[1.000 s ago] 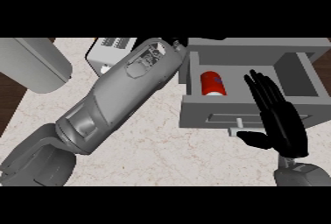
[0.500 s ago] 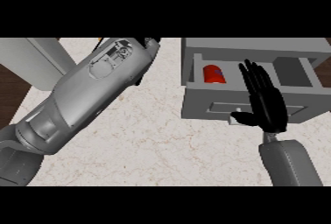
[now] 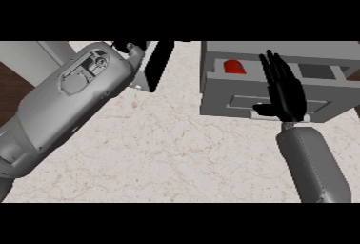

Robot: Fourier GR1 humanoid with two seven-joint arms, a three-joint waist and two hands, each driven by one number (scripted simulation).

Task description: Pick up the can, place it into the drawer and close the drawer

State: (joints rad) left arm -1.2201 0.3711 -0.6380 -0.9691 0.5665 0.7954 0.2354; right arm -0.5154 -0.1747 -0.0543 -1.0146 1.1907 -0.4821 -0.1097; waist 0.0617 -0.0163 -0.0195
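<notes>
A red can (image 3: 235, 67) lies inside the grey drawer (image 3: 232, 97), which stands partly open at the upper right of the head view. My right hand (image 3: 285, 93) is open with straight fingers reaching up past the top edge of the drawer's front panel, covering part of the handle. Its grey forearm (image 3: 313, 167) comes in from the lower right. My left forearm (image 3: 63, 102) stretches diagonally across the left side. Only a few dark fingers of the left hand (image 3: 125, 46) show at the top edge, and their pose is unclear.
A white and black appliance (image 3: 156, 66) stands at the back between the left arm and the drawer. A grey object (image 3: 28, 59) sits at the upper left. Dark wood floor (image 3: 13, 81) shows past the marble counter's (image 3: 175, 152) left edge.
The drawer now looks pushed further in, with less of its inside showing. My right hand has moved forward against its front. The view has shifted, and the left arm sits further left.
</notes>
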